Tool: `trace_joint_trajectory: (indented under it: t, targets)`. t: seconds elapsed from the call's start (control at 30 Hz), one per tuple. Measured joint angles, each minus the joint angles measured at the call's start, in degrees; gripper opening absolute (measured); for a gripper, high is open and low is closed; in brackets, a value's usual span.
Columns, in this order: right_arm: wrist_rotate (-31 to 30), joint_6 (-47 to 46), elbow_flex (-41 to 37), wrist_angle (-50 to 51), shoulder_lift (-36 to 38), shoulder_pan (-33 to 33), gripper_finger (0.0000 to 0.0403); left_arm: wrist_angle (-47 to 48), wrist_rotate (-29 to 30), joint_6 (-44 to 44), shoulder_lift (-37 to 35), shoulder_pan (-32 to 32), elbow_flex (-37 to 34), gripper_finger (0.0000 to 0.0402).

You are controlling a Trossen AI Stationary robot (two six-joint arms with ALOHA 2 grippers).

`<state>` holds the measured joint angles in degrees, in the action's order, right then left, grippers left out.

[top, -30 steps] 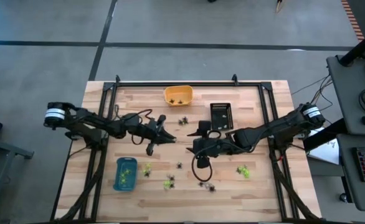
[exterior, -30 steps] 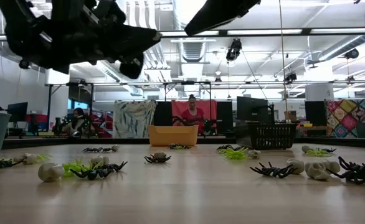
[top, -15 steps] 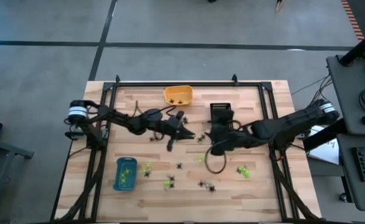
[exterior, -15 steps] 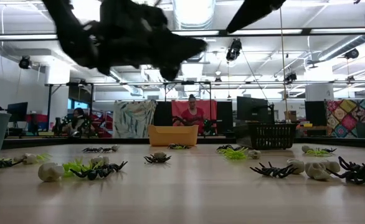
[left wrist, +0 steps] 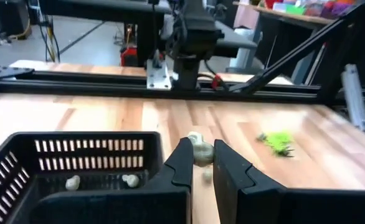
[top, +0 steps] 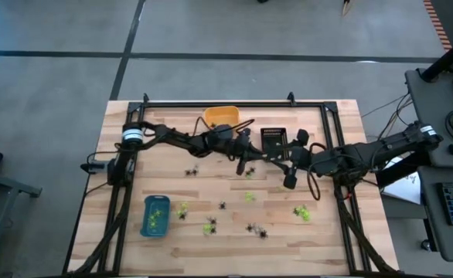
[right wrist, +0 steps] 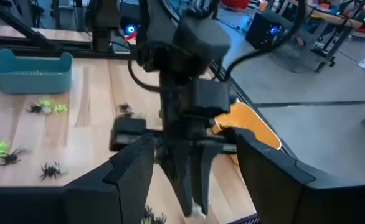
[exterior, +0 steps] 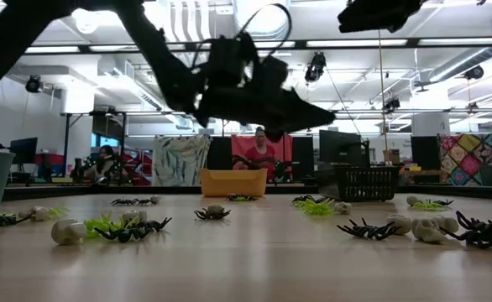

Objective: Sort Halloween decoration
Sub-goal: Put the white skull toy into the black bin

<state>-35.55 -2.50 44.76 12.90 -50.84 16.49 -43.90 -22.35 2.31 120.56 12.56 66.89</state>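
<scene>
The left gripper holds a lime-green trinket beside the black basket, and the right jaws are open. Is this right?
Not quite: the trinket is whitish, not lime-green, as the left wrist view shows. The left gripper does hold it beside the black basket, and the right gripper's jaws are open.

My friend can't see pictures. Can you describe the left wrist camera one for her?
Two dark fingers pinch a small whitish plastic trinket beside a black slotted plastic basket with two similar trinkets inside. Beyond, a lime-green trinket lies on the wooden table.
</scene>
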Motion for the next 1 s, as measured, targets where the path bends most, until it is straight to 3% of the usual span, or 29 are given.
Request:
trace_joint_trajectory:
  t: [0.2, 0.47, 0.77, 1.0]
  targets:
    - [0.0, 0.5, -0.3, 0.0, 0.3, 0.0, 0.0221, 5.8, 0.5, -1.6, 4.0, 0.1, 6.2, 0.0003]
    - [0.0, 0.3, -0.3, -0.4, -1.4, 0.0, 0.0221, 17.4, 8.4, -4.5, 7.7, 0.6, 13.9, 0.0006]
    - [0.0, -0.7, -0.3, -1.4, -1.8, 0.0, 0.0221, 23.0, 17.3, -5.7, 8.3, 1.5, 18.0, 0.0008]
    - [0.0, -1.1, -0.3, -2.7, -1.8, 0.0, 0.0221, 23.6, 17.5, -5.5, 8.3, 1.8, 18.6, 0.0045]
